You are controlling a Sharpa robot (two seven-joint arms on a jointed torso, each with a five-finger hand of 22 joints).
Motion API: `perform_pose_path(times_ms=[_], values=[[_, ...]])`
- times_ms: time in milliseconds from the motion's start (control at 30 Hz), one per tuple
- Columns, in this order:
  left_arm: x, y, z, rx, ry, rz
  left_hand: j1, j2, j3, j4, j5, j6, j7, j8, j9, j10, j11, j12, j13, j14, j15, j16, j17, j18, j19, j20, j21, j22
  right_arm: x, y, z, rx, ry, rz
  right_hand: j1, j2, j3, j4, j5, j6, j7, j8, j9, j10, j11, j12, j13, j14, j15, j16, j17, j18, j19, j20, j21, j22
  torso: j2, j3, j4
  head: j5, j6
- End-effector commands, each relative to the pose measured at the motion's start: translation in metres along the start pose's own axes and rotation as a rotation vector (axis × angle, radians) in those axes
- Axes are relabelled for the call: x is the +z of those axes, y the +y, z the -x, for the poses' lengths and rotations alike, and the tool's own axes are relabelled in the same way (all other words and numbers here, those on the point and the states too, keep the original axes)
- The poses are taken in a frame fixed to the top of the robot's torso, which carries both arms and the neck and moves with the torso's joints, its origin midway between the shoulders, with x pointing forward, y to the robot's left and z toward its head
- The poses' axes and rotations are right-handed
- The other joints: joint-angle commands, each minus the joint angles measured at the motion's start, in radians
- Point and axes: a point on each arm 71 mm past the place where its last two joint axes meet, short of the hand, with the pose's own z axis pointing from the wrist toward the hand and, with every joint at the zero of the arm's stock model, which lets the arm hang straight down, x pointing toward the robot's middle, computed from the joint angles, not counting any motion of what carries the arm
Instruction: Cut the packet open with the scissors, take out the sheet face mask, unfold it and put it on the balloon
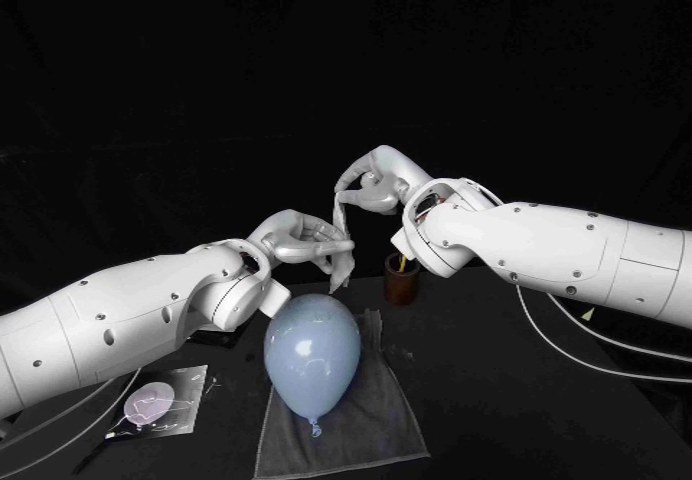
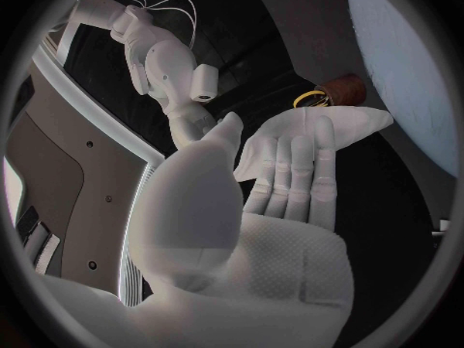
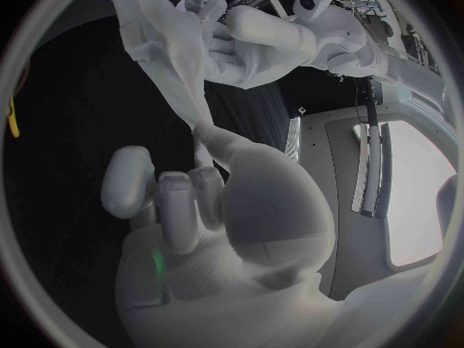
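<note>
Black table (image 1: 548,430) carries a pale blue balloon (image 1: 313,350) on a grey cloth (image 1: 382,425) at lower centre; above it, mid-frame, the right hand (image 1: 378,185) pinches the sheet face mask (image 1: 343,222), which hangs beside the part-open left hand. It looks limp, clingy and tearable, best held by its edges; no writing is legible.

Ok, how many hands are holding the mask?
1. The left hand is part open beside the sheet mask; the right hand pinches its upper end.
</note>
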Motion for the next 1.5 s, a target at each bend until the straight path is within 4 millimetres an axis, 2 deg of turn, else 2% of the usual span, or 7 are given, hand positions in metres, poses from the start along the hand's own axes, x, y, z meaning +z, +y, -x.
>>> perform_pose_path(times_ms=[33,533,833,933,1067,1233,1500], values=[[0.001,-0.002,0.001,0.015,-0.025,-0.018,0.024,0.013,0.001,-0.003,0.003,-0.001,0.003,-0.001,0.0,0.0,-0.005,0.005,-0.001,0.005,-0.001,0.006,-0.002,0.012,0.012,-0.002,-0.004,-0.002,0.0,0.001,0.001,0.002,-0.007,0.0,0.006,0.004,0.006,-0.002,0.005,0.006,-0.002,0.002,0.005,0.04,-0.004,0.004,0.138,0.074,-0.004,0.003,0.198,-0.001,0.008,0.0,0.006,0.0,0.0,0.0003,0.0003,0.001,0.0],[0.002,0.004,0.011,0.016,-0.123,0.04,0.02,0.0,-0.138,0.101,0.002,0.051,-0.033,0.117,0.062,0.052,-0.039,0.126,0.051,0.057,-0.033,0.005,-0.017,0.011,0.065,-0.03,-0.021,-0.022,-0.003,0.001,0.001,0.003,-0.007,0.001,0.005,0.004,0.008,-0.002,0.005,0.006,-0.002,0.003,0.006,0.04,-0.005,0.005,0.139,0.074,-0.005,0.002,0.198,-0.001,0.008,0.0,0.005,0.0,0.0,0.0,0.0006,0.0,0.001],[0.002,0.004,0.012,0.018,-0.153,0.049,0.119,0.064,-0.215,0.136,0.004,-0.022,-0.022,0.181,0.101,-0.001,-0.031,0.167,0.073,0.051,-0.026,0.002,-0.021,0.01,0.077,-0.026,-0.043,-0.038,-0.002,0.002,0.0,0.002,-0.004,0.0,0.005,0.004,0.008,-0.002,0.005,0.006,-0.002,0.003,0.006,0.04,-0.005,0.005,0.139,0.074,-0.005,0.002,0.198,-0.001,0.008,0.0,0.005,0.0,0.0,-0.0005,0.0012,0.001,0.001],[0.002,0.003,0.012,0.017,-0.157,0.043,0.209,0.131,-0.154,0.123,0.005,-0.037,-0.027,0.17,0.086,-0.016,-0.035,0.144,0.057,0.047,-0.031,-0.004,-0.025,0.012,0.076,-0.029,-0.046,-0.04,-0.002,0.001,0.0,0.001,-0.004,-0.002,0.005,0.004,0.008,-0.002,0.005,0.006,-0.002,0.003,0.006,0.04,-0.005,0.005,0.139,0.074,-0.005,0.002,0.198,-0.001,0.008,0.0,0.005,0.0,0.0,-0.0006,0.0006,0.003,0.001],[0.002,0.002,0.012,0.01,-0.16,0.03,0.333,0.174,-0.013,0.101,0.004,-0.005,-0.031,0.117,0.028,0.021,-0.044,0.073,0.007,0.035,-0.043,-0.026,-0.037,0.008,0.06,-0.049,-0.018,-0.019,-0.002,0.001,0.0,0.0,-0.004,-0.005,0.004,0.004,0.011,-0.003,0.005,0.005,-0.002,0.004,0.006,0.04,-0.005,0.004,0.139,0.074,-0.005,0.002,0.198,-0.001,0.009,0.0,0.006,0.001,0.0,-0.0005,0.0008,0.003,0.001],[0.002,0.001,0.012,0.0,-0.161,0.002,0.303,0.116,0.258,0.057,0.002,0.122,-0.037,0.041,-0.066,0.101,-0.053,-0.002,-0.048,0.065,-0.05,-0.065,-0.063,0.0,-0.032,-0.063,0.133,0.098,-0.001,0.0,0.001,-0.001,-0.005,-0.007,0.004,0.004,0.011,-0.003,0.005,0.005,-0.002,0.004,0.006,0.04,-0.005,0.004,0.139,0.074,-0.005,0.002,0.198,-0.001,0.009,0.0,0.006,0.001,0.0,-0.0002,0.0008,0.003,0.001],[0.001,-0.001,0.013,-0.021,-0.16,-0.035,0.151,0.076,0.427,-0.04,0.002,0.183,-0.051,0.022,-0.09,0.146,-0.064,0.001,-0.044,0.093,-0.058,-0.061,-0.06,0.01,-0.062,-0.058,0.208,0.153,0.0,-0.002,0.003,-0.004,-0.009,-0.013,0.004,0.004,0.011,-0.003,0.005,0.005,-0.002,0.004,0.006,0.04,-0.005,0.004,0.139,0.074,-0.005,0.002,0.198,-0.001,0.009,0.0,0.006,0.001,0.0,0.0,-0.0003,0.003,0.0]])
